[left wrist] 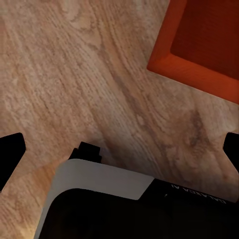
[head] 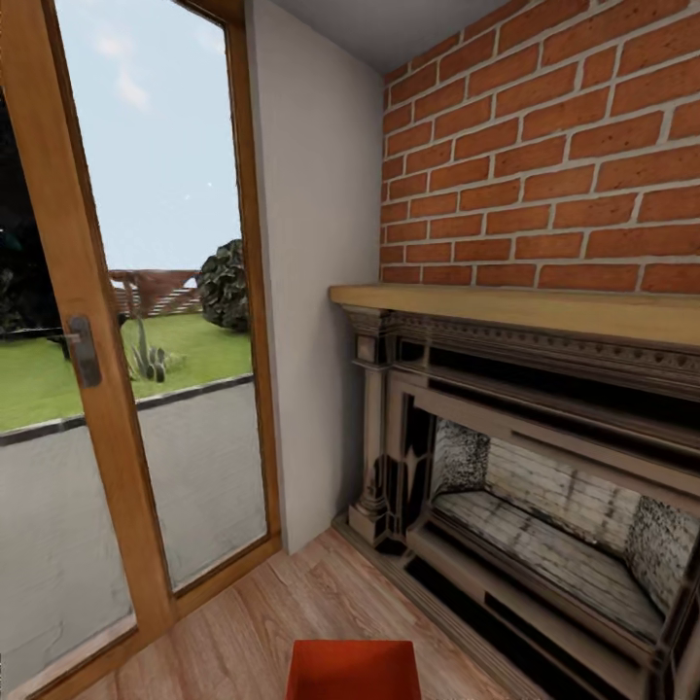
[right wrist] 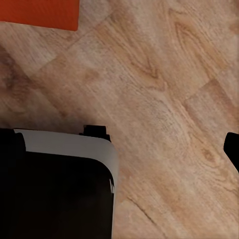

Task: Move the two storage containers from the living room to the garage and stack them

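One orange-red storage container (head: 353, 671) sits on the light wood-plank floor of the living room, at the bottom edge of the head view, in front of the fireplace. Its rim and inside show in the left wrist view (left wrist: 201, 45), and a corner of it in the right wrist view (right wrist: 40, 12). My left gripper (left wrist: 119, 152) hangs open above the floor, apart from the container, with nothing between its fingers. My right gripper (right wrist: 119, 149) also looks open and empty; one fingertip (right wrist: 232, 149) shows at the frame's edge.
A brick fireplace (head: 544, 467) with a wooden mantel fills the right side. A wood-framed glass door (head: 97, 369) stands at the left, with a pale wall (head: 316, 292) between them. My own white and black base (left wrist: 114, 204) lies under both wrists.
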Robot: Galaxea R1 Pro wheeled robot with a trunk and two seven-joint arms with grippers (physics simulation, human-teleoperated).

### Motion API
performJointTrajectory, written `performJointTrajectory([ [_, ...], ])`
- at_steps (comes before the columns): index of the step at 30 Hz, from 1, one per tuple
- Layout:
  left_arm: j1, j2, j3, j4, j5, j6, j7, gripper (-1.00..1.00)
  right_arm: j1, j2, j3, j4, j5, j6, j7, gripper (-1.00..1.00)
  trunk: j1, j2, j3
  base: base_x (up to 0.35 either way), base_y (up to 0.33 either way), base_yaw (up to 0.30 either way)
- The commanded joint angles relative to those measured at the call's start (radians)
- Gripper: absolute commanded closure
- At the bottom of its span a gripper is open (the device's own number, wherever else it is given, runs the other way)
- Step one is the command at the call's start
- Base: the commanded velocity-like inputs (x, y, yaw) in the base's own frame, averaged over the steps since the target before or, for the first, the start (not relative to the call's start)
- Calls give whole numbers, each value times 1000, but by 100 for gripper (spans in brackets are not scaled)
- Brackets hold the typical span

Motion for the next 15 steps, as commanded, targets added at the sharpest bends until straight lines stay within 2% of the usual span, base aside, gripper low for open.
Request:
performJointTrajectory([
  [1,-1,0,-2,0,4,-2,2,-100,-1,0,8,3,5,-4,-6,-100,0,-1,-1,0,65,0],
  [8,-1,-6,0,0,2,-1,-3,-100,-1,0,11,3,9,-3,-8,-100,0,-1,-1,0,13,0],
  [15,-1,-1,-1,0,5,4,-4,-100,-1,-1,10,3,9,-4,-8,-100,0,-1,-1,0,0,0],
])
